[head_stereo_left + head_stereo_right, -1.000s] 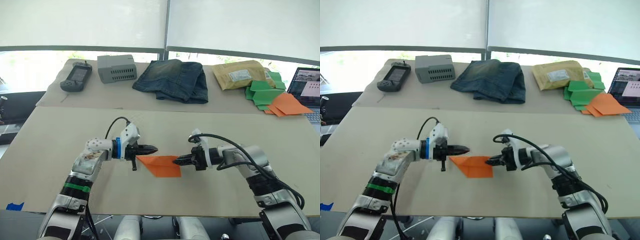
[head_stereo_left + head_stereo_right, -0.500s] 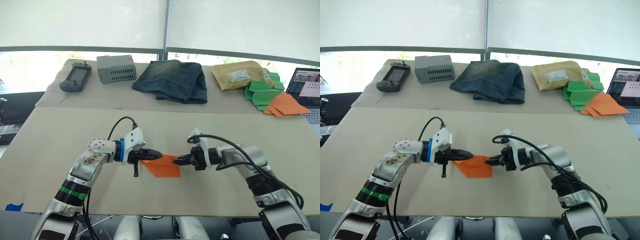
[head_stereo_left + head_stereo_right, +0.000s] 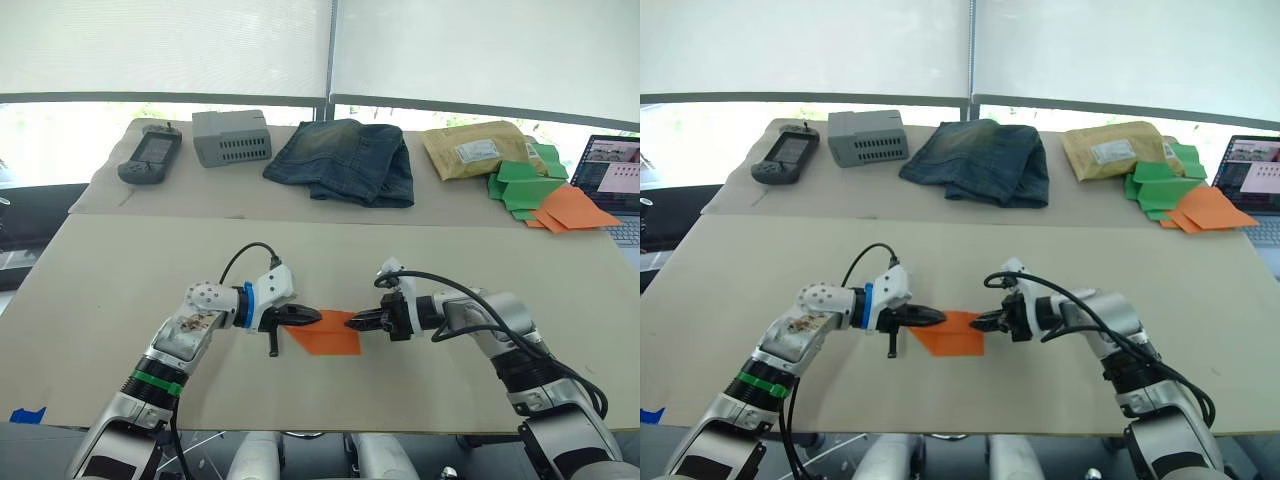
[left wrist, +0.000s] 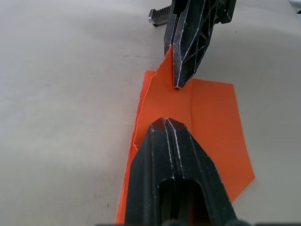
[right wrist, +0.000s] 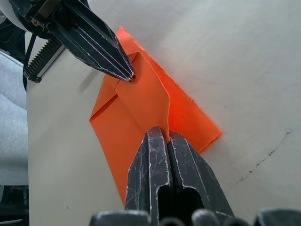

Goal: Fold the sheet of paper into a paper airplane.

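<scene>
Lying flat on the table [image 3: 120, 290], the orange paper [image 3: 325, 334] runs lengthwise between both grippers. Right gripper [image 3: 353, 322] is closed, pinching a raised flap at its end. Left gripper [image 3: 317, 318], fingers together, presses down on the opposite end.
</scene>
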Controlling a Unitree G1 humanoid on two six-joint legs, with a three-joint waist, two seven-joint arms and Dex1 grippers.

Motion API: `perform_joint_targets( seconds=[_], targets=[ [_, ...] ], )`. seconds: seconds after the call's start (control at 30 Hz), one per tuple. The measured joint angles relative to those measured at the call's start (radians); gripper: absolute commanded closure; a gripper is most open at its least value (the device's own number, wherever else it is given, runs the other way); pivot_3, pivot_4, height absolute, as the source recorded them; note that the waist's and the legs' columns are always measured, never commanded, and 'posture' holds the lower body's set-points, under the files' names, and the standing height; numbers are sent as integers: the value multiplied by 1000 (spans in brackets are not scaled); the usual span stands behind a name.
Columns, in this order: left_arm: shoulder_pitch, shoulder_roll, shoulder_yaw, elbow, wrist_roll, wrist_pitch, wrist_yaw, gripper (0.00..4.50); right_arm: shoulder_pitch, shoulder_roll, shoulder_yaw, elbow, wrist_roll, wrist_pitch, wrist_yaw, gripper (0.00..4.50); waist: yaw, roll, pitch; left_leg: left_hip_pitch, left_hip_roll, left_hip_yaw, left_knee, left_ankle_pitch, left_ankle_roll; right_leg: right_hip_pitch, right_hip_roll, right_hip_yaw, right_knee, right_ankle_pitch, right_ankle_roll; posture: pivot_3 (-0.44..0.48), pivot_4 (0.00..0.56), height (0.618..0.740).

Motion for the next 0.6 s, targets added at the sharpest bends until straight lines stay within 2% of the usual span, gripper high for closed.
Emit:
perform_joint_targets(
  seconds=[0.13,0.23,0.37,0.57,0.6],
  targets=[
    [4,0,-1,15,4,-12,-1,4500,1,0,9,-5,-18,-21,0,4468,0,0,0,0,0,0,-1,0,0,0,0,0,0,0,0,0,150,728],
    [16,-1,-1,23,4,-20,-4,4500,1,4,0,-5,-17,-25,4,3604,0,0,0,-1,0,0,-1,0,0,-1,0,0,0,0,0,0,150,728],
    [30,-6,0,23,1,-21,-5,4500,2,8,-25,-15,-15,-35,11,2227,1,2,1,-1,0,0,-1,0,0,-1,0,0,0,0,0,0,150,728],
    [21,-27,-2,25,1,-18,-6,4500,86,-4,-142,-135,-20,-94,-69,186,9,4,3,-9,-1,0,-1,-1,1,-8,-1,0,-2,0,0,0,150,728],
    [18,-29,-2,26,1,-18,-6,4500,96,-2,-150,-159,-21,-114,-80,186,9,5,3,-10,-1,0,-1,-1,1,-9,-1,0,-2,0,1,0,150,728]
  ],
)
